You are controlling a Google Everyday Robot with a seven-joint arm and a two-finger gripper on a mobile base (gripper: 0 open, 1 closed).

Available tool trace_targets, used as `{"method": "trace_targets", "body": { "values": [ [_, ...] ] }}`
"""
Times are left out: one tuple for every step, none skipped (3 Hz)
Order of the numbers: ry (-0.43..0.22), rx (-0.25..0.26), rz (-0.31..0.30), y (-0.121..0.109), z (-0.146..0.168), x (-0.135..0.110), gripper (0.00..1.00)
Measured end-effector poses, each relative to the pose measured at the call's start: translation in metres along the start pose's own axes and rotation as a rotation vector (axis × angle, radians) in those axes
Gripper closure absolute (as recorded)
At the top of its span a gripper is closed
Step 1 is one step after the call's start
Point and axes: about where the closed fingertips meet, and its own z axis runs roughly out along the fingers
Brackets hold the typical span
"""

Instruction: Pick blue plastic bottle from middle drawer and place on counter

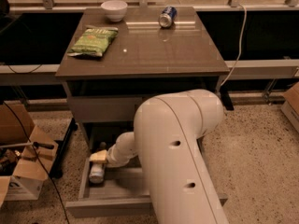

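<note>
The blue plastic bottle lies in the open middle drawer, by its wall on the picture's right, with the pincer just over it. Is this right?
Not quite. The camera view shows the blue plastic bottle by the wall on the picture's left of the open middle drawer. The pincer is indeed just over it.

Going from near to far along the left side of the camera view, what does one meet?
Middle drawer front → blue plastic bottle → gripper, in the drawer close above the bottle → counter → green chip bag → white bowl.
</note>
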Motion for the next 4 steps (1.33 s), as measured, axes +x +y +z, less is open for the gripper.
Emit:
{"method": "trace_targets", "body": {
  "values": [
    [-0.013,0.029,0.033,-0.0151,0.0023,-0.0003,1.00],
    [-0.020,0.002,0.057,-0.0228,0.0006,-0.0011,1.00],
    [-0.020,0.002,0.057,-0.0228,0.0006,-0.0011,0.84],
    [-0.012,-0.069,0.057,-0.0174,-0.0048,0.0000,0.95]
  ]
}}
